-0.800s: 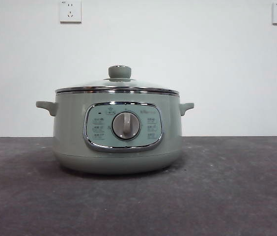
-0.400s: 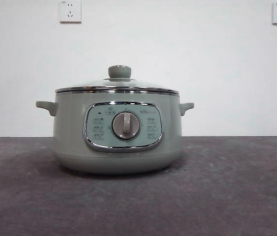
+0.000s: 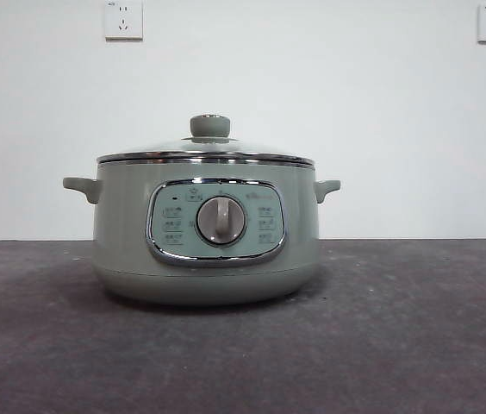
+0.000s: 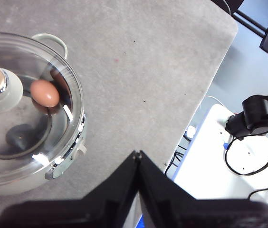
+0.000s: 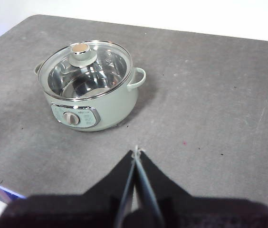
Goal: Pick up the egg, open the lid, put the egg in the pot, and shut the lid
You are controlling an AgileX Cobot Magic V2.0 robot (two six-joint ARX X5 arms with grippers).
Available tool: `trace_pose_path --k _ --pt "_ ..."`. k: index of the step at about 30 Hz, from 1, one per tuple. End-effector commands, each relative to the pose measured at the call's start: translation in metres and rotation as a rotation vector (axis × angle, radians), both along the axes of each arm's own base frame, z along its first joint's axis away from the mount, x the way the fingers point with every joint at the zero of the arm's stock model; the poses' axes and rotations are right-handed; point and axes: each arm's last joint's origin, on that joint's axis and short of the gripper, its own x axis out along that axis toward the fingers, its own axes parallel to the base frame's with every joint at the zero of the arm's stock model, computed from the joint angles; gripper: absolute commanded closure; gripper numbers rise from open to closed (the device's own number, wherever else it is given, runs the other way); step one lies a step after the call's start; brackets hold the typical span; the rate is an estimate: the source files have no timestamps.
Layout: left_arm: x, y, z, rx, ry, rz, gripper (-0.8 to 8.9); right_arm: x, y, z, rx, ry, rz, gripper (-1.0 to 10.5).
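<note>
Round sage-green pot (image 3: pixel 206 233) on rough grey table (image 3: pixel 415 328), glass-domed lid (image 3: pixel 206 148) seated. Smooth brown egg (image 4: pixel 44 92) inside, visible through lid. Left hand (image 4: pixel 138 154) and right hand (image 5: pixel 136 150) both pinched closed, empty, well apart from the pot.

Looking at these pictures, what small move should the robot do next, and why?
Probably none beyond keeping both arms back. The egg already lies inside the pot, seen through the glass lid, which sits closed on the rim. The left gripper and right gripper are shut, empty and clear of the pot.
</note>
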Motion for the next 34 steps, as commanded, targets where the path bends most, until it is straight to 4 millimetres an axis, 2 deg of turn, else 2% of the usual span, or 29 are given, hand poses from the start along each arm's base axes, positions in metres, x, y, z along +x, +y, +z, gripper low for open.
trace_pose_path --k 1,4,7,9,12,14,16,18,21,25,29,34 --pt "0.001 0.001 0.000 0.003 -0.028 -0.013 8.17 -0.001 -0.001 -0.004 -0.005 0.025 -0.009 9.5" --pt "0.002 0.001 0.001 0.005 -0.046 -0.019 8.17 -0.001 -0.001 -0.004 -0.006 0.025 -0.009 9.5" --pt "0.007 0.005 0.011 -0.022 -0.234 -0.064 8.17 -0.001 -0.001 -0.004 -0.006 0.025 -0.009 9.5" --pt "0.010 0.014 0.023 -0.066 -0.407 -0.068 8.17 -0.001 -0.001 -0.004 -0.006 0.025 -0.009 9.5" --pt "0.004 0.032 0.038 -0.136 -0.595 -0.042 8.17 -0.001 -0.001 -0.004 -0.006 0.025 -0.009 9.5" --pt "-0.002 0.046 0.040 -0.187 -0.677 -0.027 8.17 -0.001 -0.001 -0.004 -0.006 0.025 -0.009 9.5" --pt "-0.008 0.062 0.034 -0.209 -0.719 0.013 8.17 0.000 0.000 -0.004 -0.007 0.027 -0.009 9.5" --pt "-0.014 0.079 0.020 -0.202 -0.733 0.098 8.17 0.000 0.000 -0.004 -0.008 0.029 -0.009 9.5" --pt "-0.028 0.102 -0.012 -0.161 -0.749 0.234 8.17 0.001 0.000 -0.004 -0.009 0.030 -0.009 9.5" --pt "-0.051 0.125 -0.070 -0.083 -0.765 0.407 8.17 0.001 0.000 -0.003 -0.009 0.030 -0.009 9.5" --pt "-0.068 0.136 -0.127 0.003 -0.790 0.577 8.17 0.002 0.001 -0.003 -0.011 0.034 -0.009 9.5" --pt "-0.082 0.140 -0.194 -0.025 -0.796 0.729 8.17 0.002 0.001 -0.003 -0.011 0.035 -0.009 9.5"
